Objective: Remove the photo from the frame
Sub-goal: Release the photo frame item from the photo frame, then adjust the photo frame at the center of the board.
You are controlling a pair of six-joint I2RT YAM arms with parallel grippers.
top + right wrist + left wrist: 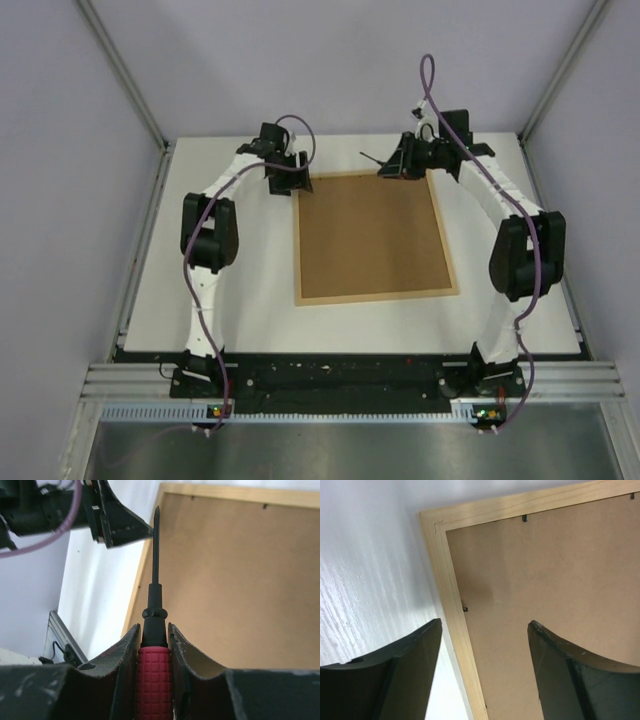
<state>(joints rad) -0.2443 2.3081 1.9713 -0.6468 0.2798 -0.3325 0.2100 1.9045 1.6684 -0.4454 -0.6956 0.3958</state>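
The frame (378, 296) lies face down on the white table, its light-wood rim (451, 595) enclosing a plain brown backing board (370, 235). The photo is hidden under that board. My left gripper (293, 182) hovers over the frame's far left corner, open. In the left wrist view one finger (415, 650) is over the table and the other over the board, with nothing between them. My right gripper (398, 160) is at the far right corner, shut on a screwdriver (154, 670) with a red grip. Its black shaft points along the frame's far edge toward the left gripper (120, 525).
Small black retaining tabs (524, 518) sit along the inner edge of the rim, holding the backing board (545, 570). Grey walls with metal posts enclose the table (240, 320) on three sides. Both arm bases stand at the near edge.
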